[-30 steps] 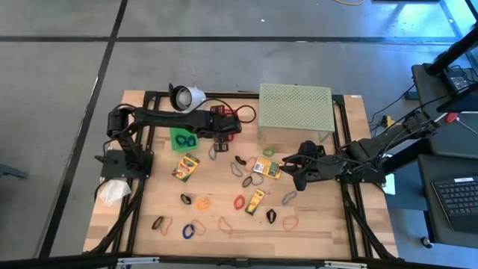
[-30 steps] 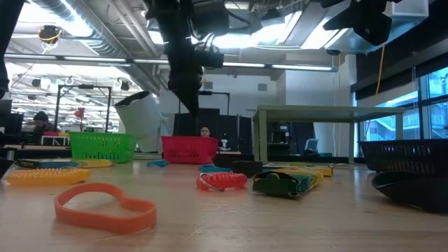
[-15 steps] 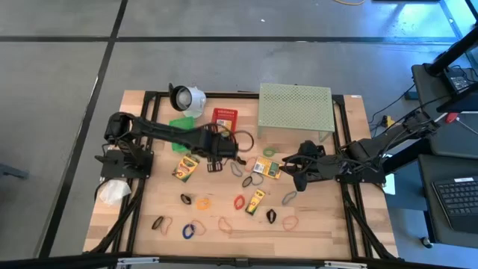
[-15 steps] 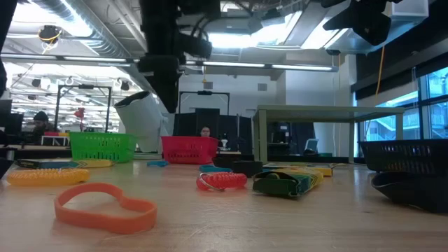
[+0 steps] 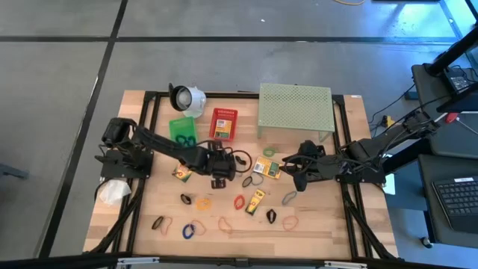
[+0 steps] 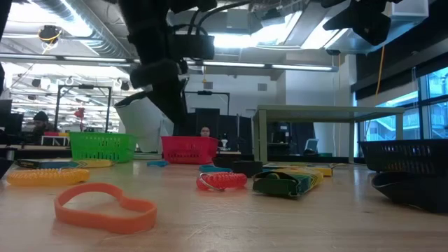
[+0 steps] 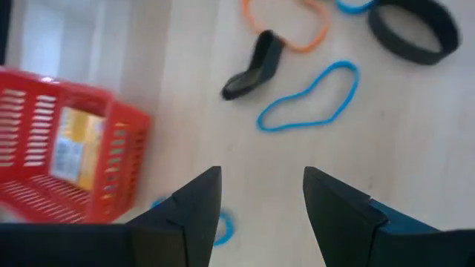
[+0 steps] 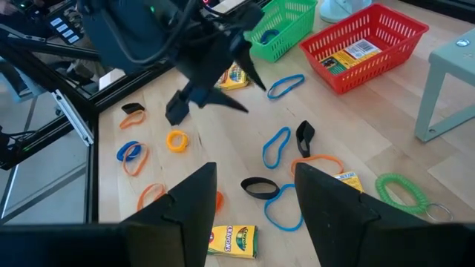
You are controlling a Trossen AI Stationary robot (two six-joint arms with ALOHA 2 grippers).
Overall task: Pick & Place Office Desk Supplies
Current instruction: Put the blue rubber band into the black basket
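The left claw hangs spread and empty above the table's middle. A blue loop lies just ahead of it, probably the nearest pick, long axis slanting. The right claw, also spread, waits farther off.

The table was pale wood, smooth and matt. The red basket and green basket looked like slotted glossy plastic. The rubber bands seemed matt rubber. The crayon boxes were printed card, perhaps. The shelf was perforated, matt-painted metal.
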